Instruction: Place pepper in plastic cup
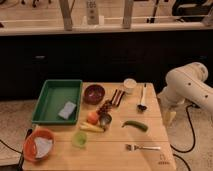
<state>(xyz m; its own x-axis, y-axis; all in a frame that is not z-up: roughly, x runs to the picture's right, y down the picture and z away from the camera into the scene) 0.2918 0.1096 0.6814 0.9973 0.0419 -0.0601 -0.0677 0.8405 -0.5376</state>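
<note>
A green pepper (135, 125) lies on the wooden table (150, 135), right of centre. A translucent green plastic cup (79, 139) stands upright near the table's front left. The white arm (187, 85) reaches in from the right. My gripper (169, 117) hangs at the table's right edge, to the right of the pepper and slightly behind it, apart from it. It holds nothing that I can see.
A green tray (50, 102) with a sponge (66, 110) sits at the left. Also here are a dark red bowl (94, 93), an orange bowl (39, 145), a white cup (130, 84), a black ladle (142, 100), a fork (142, 147), a metal cup (105, 120) and an orange fruit (92, 116).
</note>
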